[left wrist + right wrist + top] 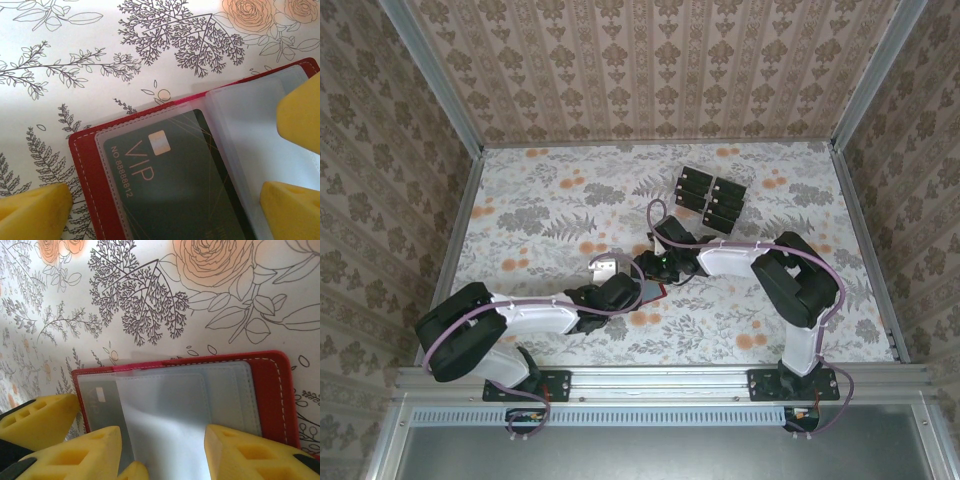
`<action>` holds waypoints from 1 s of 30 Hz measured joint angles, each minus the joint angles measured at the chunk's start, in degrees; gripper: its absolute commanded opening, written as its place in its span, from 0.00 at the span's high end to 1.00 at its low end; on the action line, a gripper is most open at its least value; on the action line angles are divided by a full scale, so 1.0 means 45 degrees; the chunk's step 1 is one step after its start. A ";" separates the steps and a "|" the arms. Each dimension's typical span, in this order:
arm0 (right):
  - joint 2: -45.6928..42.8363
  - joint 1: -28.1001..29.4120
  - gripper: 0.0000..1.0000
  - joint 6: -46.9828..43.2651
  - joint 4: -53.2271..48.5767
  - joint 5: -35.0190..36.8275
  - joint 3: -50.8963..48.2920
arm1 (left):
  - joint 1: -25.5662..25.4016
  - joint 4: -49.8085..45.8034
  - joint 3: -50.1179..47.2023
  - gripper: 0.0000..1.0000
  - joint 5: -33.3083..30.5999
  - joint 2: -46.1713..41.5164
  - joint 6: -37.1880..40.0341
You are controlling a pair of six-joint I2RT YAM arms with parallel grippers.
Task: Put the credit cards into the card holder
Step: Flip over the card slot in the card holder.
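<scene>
From above, my wrists hide most of the small red folding card holder (656,292) at mid-table. It lies opened flat, long axis crosswise. My left gripper (160,220) is spread wide over its dark VIP credit card (165,180), sleeved and cut off below. My right gripper (162,462) stands half apart around a clear leaf (165,415); I cannot tell whether it grips. Bare flowered tabletop (75,75) lies beyond the far edge.

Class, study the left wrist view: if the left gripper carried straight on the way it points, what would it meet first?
Probably the clear sleeve over the dark VIP card in the open red card holder, which lies between the wide-open fingers of the left gripper; depth is hard to judge.
</scene>
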 measured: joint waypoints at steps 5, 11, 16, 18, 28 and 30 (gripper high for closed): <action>0.0005 0.0000 0.50 0.0005 0.0296 -0.0141 -0.0092 | 0.0000 0.0000 -0.0005 0.00 0.0000 -0.0005 -0.0005; 0.0146 0.0058 0.50 0.0058 0.0690 -0.0534 -0.0107 | 0.0000 -0.0549 -0.0049 0.00 0.0000 -0.0427 -0.0034; 0.0189 0.0121 0.50 0.0117 0.0782 -0.0709 -0.0107 | 0.0000 -0.1025 -0.0049 0.00 -0.0015 -0.0933 -0.0029; 0.0189 0.0141 0.50 0.0151 0.0792 -0.0709 -0.0107 | 0.0000 -0.1073 -0.0049 0.00 -0.0029 -0.0981 -0.0029; 0.0189 0.0165 0.50 0.0151 0.0806 -0.0714 -0.0107 | 0.0000 -0.1141 -0.0044 0.00 -0.0107 -0.0345 -0.0029; 0.0189 0.0165 0.50 0.0146 0.0806 -0.0714 -0.0107 | -0.0015 -0.1127 -0.0039 0.00 -0.0146 -0.0321 -0.0034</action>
